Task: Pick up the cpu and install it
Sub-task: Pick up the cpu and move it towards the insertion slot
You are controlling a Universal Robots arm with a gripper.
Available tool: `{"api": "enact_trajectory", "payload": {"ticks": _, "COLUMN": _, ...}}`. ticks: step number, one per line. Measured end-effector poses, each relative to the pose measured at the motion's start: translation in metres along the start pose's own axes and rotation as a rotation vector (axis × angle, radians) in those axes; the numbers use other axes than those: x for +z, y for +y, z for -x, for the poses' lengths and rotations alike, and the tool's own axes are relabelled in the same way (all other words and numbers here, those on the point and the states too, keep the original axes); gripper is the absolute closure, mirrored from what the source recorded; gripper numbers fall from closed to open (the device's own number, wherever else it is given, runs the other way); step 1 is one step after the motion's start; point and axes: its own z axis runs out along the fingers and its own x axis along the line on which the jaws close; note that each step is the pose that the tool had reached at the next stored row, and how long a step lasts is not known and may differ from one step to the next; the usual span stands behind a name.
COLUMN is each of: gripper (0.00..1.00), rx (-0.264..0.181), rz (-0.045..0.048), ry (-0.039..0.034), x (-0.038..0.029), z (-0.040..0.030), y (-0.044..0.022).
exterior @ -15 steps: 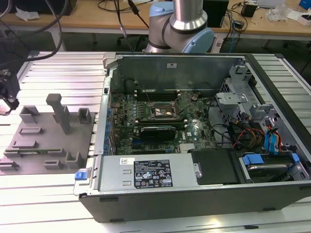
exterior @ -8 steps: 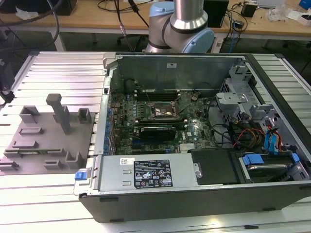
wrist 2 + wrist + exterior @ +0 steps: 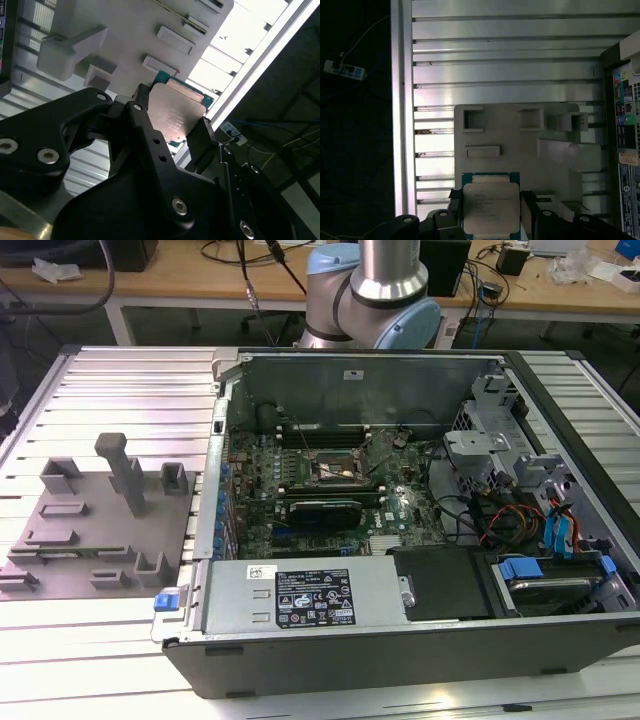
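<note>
Over the grey plastic fixture plate point(image 3: 510, 135) on the ribbed aluminium desk point(image 3: 510, 55), the thin square cpu point(image 3: 491, 210) with silvery metal top is gripped by opposite edges in the clenched black tool point(image 3: 172, 120), judged light, stiff yet fragile, best handled by its edges.

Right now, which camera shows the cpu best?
The first wrist view: the cpu faces the camera squarely, its metal top plain, gripped by the end effector. The second wrist view shows the cpu tilted, partly hidden behind the end effector.
</note>
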Motion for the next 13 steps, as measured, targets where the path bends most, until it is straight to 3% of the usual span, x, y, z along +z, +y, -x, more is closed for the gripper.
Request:
{"api": "enact_trajectory", "payload": {"ticks": 5, "gripper": 0.45, "rx": 0.0, "rz": 0.0, "ry": -0.0001, "x": -0.0138, "z": 0.0003, "y": 0.001}}
{"api": "enact_trajectory", "payload": {"ticks": 7, "gripper": 0.45, "rx": 0.0, "rz": 0.0, "ry": 0.0, "x": -0.0245, "z": 0.0005, "y": 0.0016}}
{"api": "enact_trajectory", "payload": {"ticks": 13, "gripper": 0.45, "rx": 0.0, "rz": 0.0, "ry": 0.0, "x": -0.0432, "z": 0.0009, "y": 0.003}}
